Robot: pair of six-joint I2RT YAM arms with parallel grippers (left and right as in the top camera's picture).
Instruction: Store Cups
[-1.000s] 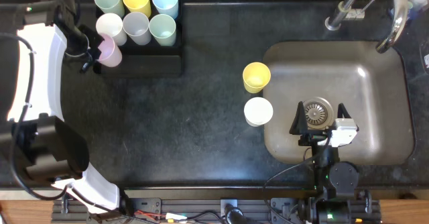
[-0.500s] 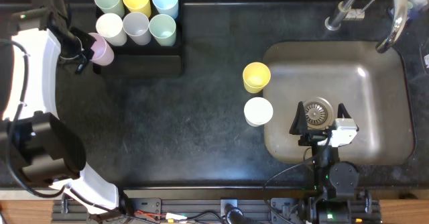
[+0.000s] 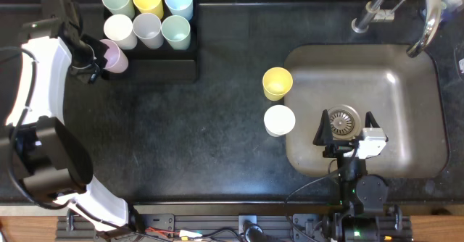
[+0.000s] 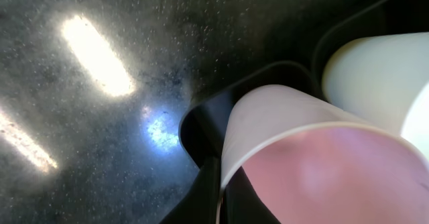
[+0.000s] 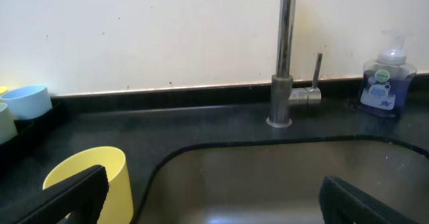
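Six cups (image 3: 148,27) racked; left gripper (image 3: 98,56) pinches a pink cup (image 3: 114,56) beside the rack (image 3: 167,68); right gripper (image 3: 345,135) spread open; yellow cup (image 3: 277,82), white cup (image 3: 279,119) unstored

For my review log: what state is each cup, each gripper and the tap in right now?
Pink cup: tilted, held at the rack's left side.
Left gripper: shut on the pink cup.
Six racked cups: upright, mouths up.
Yellow cup: upright on the counter.
White cup: on the counter; which way up unclear.
Right gripper: open, above the sink.
Tap: no water running.
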